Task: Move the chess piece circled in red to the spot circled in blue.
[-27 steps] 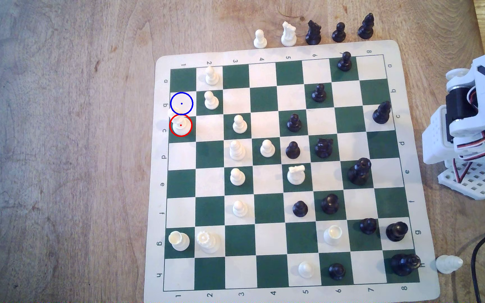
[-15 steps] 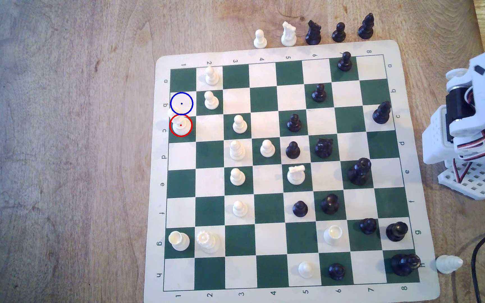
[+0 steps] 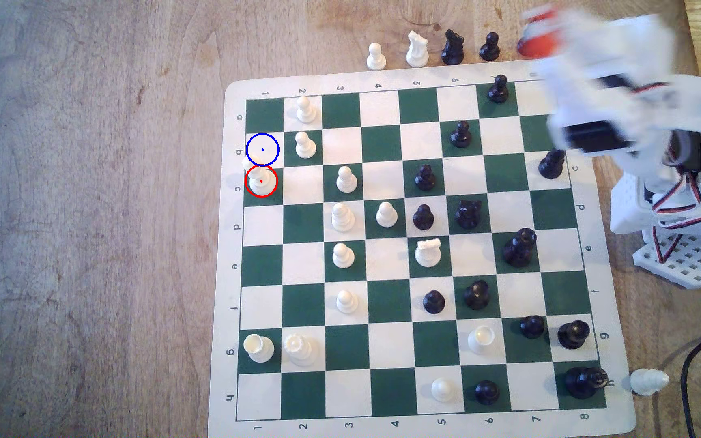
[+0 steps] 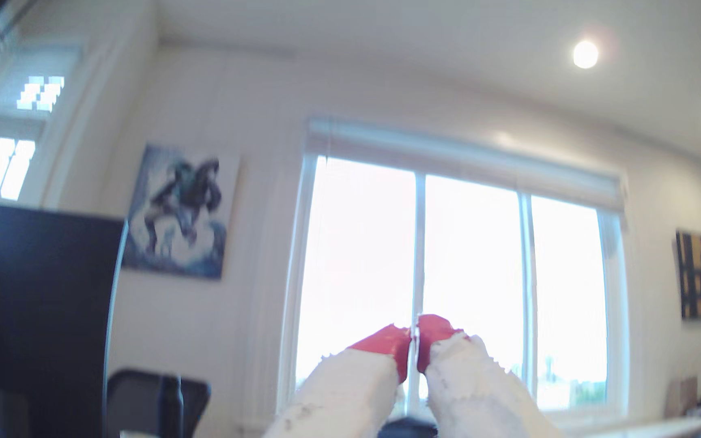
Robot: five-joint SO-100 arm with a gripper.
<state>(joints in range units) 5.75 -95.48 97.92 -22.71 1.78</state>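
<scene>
The hand [image 4: 415, 343] is pointed up into the room in the wrist view, its two red-tipped fingers [image 4: 384, 343] pressed together with only a sliver of light between them and nothing held. In the exterior view the same red tips show as a motion-blurred smear [image 3: 536, 40] above the far corner of the board [image 3: 382, 78] at that view's upper right, over the desk [image 3: 87, 210] near the row of set-aside pieces.

From there the chess piece [image 3: 261, 180] lies well apart, across nearly the whole width of the board toward the exterior view's left. It stands upright on the green square in column 1, row c, ringed in red. The spot [image 3: 262, 149] is the cream square just beside it, row b of the same column, bare and ringed in blue. A white pawn [image 3: 305, 145] stands on the next square to the spot, toward the exterior view's right.

So the coming reach probably has to run leftward in the exterior view across the sparser far rows of the board, and the hand must tip down and open before it can take the piece. The carry itself would be a single square.
</scene>
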